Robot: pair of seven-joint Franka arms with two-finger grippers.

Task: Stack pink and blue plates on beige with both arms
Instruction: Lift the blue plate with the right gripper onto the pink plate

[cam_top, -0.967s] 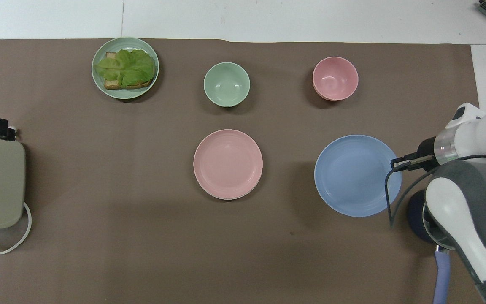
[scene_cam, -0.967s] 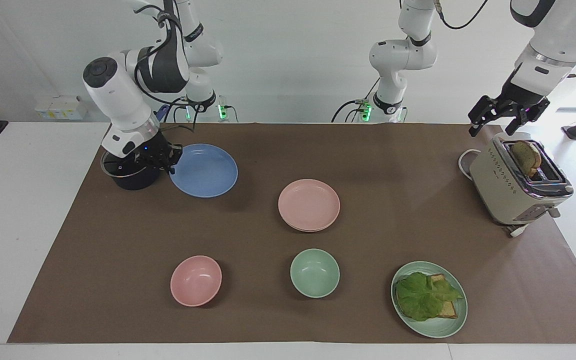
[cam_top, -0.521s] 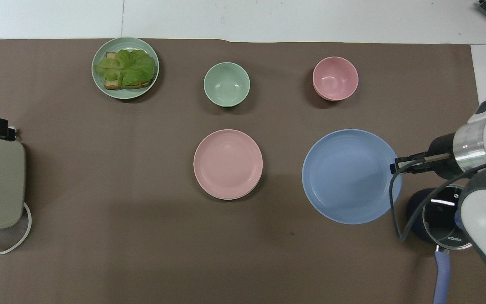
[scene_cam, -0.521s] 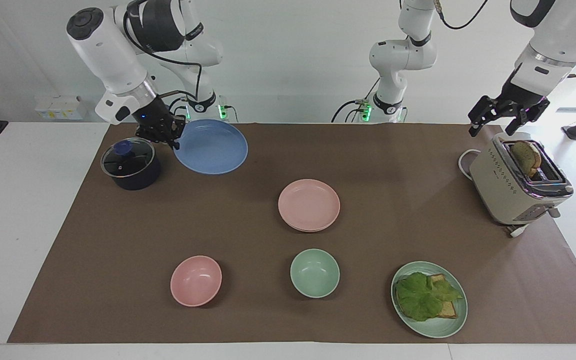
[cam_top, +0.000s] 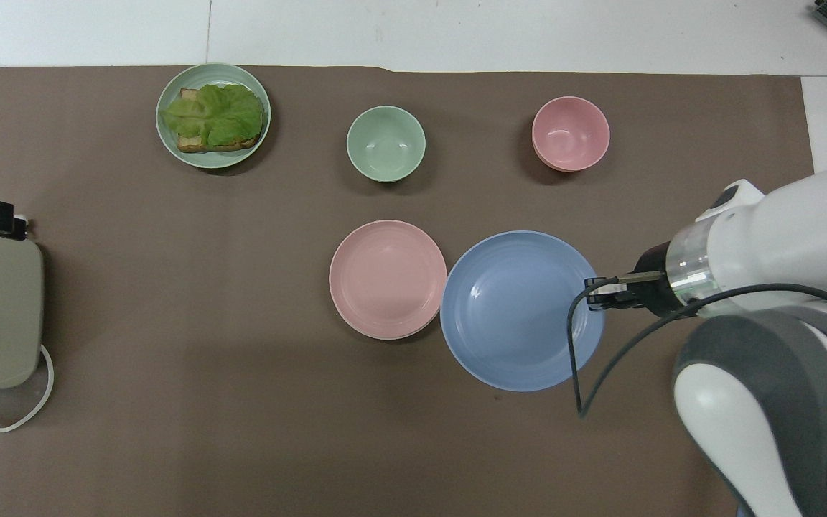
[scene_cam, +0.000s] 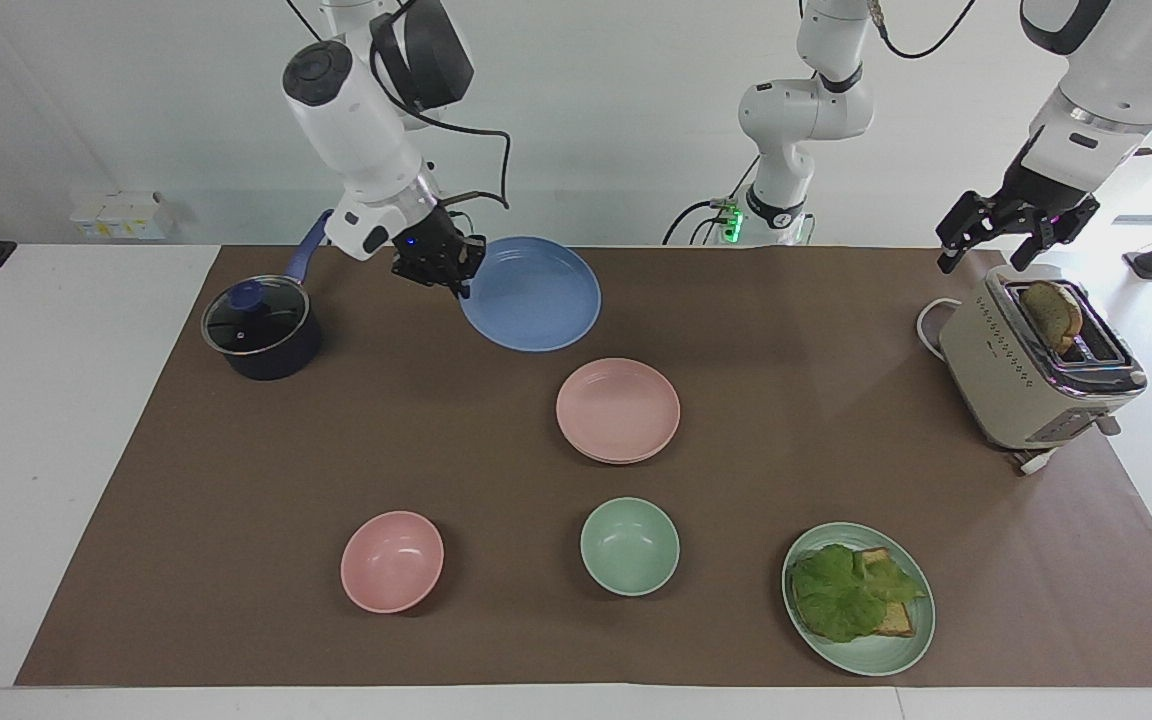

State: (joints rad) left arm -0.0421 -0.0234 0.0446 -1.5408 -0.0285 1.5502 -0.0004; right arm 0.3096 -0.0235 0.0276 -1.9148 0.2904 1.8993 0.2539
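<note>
My right gripper (scene_cam: 458,285) (cam_top: 591,301) is shut on the rim of the blue plate (scene_cam: 533,293) (cam_top: 514,310) and holds it level in the air, over the mat beside the pink plate (scene_cam: 618,408) (cam_top: 388,278). The pink plate lies mid-table. A thin pale rim under its edge is all that shows of the beige plate (scene_cam: 608,461). My left gripper (scene_cam: 983,262) hangs open above the toaster (scene_cam: 1036,370) with nothing in it, and that arm waits.
A dark lidded pot (scene_cam: 261,330) stands toward the right arm's end. Farther from the robots are a pink bowl (scene_cam: 392,561), a green bowl (scene_cam: 629,546) and a green plate (scene_cam: 896,650) with lettuce on bread. The toaster holds a slice.
My right gripper has lifted the blue plate off the mat beside the pot and carried it toward the pink plate. The left arm has not moved.
</note>
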